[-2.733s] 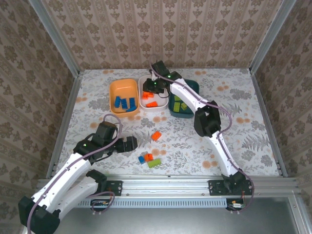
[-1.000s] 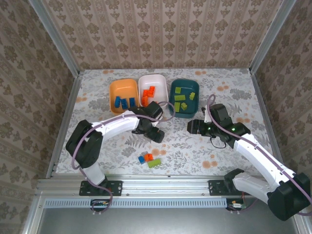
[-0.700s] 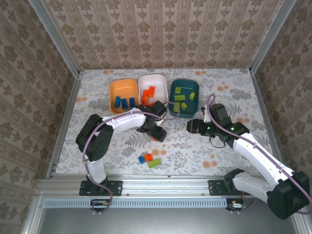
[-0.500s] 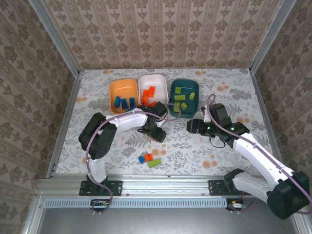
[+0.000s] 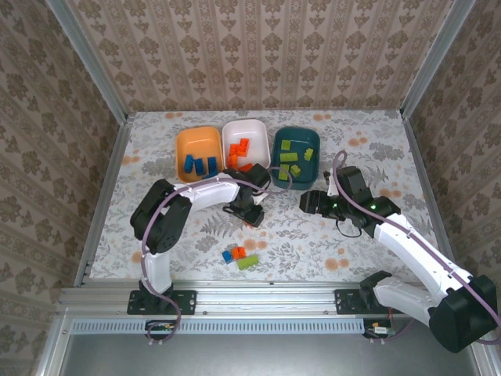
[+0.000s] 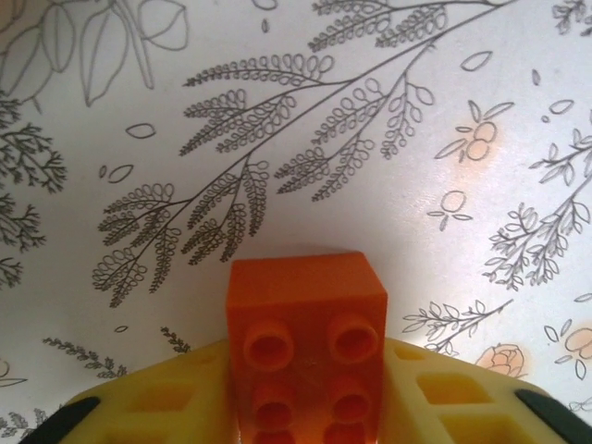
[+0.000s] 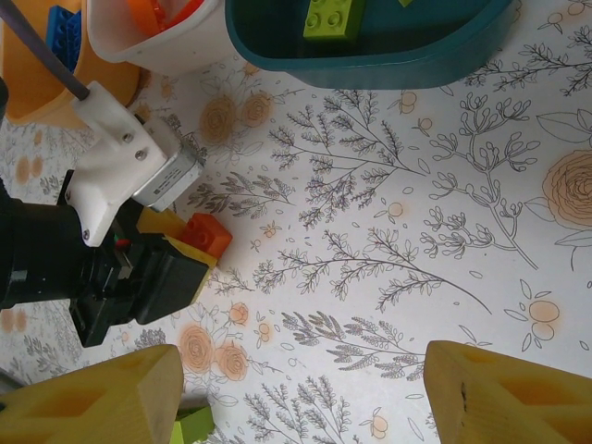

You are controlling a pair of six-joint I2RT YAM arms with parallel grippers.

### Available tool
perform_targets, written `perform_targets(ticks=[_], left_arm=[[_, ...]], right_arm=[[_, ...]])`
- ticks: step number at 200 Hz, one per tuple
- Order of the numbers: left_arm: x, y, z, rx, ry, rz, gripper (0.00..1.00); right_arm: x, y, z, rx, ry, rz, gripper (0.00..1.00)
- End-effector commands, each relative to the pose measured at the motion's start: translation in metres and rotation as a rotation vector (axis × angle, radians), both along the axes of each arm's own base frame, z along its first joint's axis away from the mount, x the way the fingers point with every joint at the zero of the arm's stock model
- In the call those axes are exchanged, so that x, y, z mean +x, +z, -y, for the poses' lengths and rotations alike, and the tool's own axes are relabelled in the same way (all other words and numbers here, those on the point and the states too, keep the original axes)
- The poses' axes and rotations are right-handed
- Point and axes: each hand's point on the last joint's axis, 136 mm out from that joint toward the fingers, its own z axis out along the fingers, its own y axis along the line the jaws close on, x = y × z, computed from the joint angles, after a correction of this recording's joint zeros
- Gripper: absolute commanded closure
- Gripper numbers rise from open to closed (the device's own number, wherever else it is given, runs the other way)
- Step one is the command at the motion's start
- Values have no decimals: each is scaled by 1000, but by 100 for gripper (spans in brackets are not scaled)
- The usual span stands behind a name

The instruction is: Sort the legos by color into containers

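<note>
Orange brick (image 6: 307, 342), two studs across and at least three along, sits clamped between the yellow left fingers (image 6: 157, 407), with a pad pressed against each side. From the right wrist the same brick pokes out at the tip of the left arm, low over the patterned bench (image 5: 376, 149); I cannot tell whether it touches the surface.

Position: the grip is just in front of the white tub (image 5: 250, 128), near the middle of the bench.

Right fingers (image 7: 102, 402) stand wide apart with nothing between them, hovering over bare bench just in front of the dark teal tub (image 5: 297, 131).

Tubs in a row at the back, left to right:
- orange tub (image 5: 188, 139) — blue bricks (image 5: 200, 164) inside
- white tub — orange bricks (image 5: 240, 149) inside
- dark teal tub — lime green bricks (image 5: 291, 163) inside

Loose on the bench near the front edge is a small cluster touching one another: a blue brick (image 5: 227, 255), an orange one (image 5: 239, 251) and a lime green one (image 5: 248, 262).
</note>
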Motion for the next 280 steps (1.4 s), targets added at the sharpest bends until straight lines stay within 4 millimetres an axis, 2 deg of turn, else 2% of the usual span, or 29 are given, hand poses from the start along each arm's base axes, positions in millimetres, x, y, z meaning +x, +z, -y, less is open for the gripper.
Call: perform_targets(ticks=[1,22,37,50,71,92,106,142,158,180,246,280], left_arm=[[0,14,0,-23,3,5,64],[4,26,-3,-50,25,16,66],[9,43,-6,-79,45,36,66],[15,65,-7,-121,63,61,66],[30,110,-5,-242,108,113,65],[57,156,-9,-360,180,178,64],[80,180,-17,-408,238,228,64],[130,212,-26,-446,314,319,64],[147,216,-24,-452,319,345,64],[171,208,-18,-450,328,341,64],[231,150,12,-435,323,222,64],[247,122,23,-430,333,166,64]], right_arm=[[-2,1,-1,28,-1,4,29],[-3,2,-1,27,-2,3,29],[-3,3,0,26,0,7,29],[-3,4,0,24,-2,11,29],[-2,1,-1,28,-4,8,29],[-2,-3,-3,44,-5,-2,29],[-2,-6,-5,53,-4,-10,29],[-4,-11,-6,59,-3,-25,29],[-5,-13,-5,60,-9,-29,29],[-9,-17,-5,69,-15,-40,29],[-18,-24,-4,79,-27,-64,29],[-27,-28,0,78,-38,-67,29]])
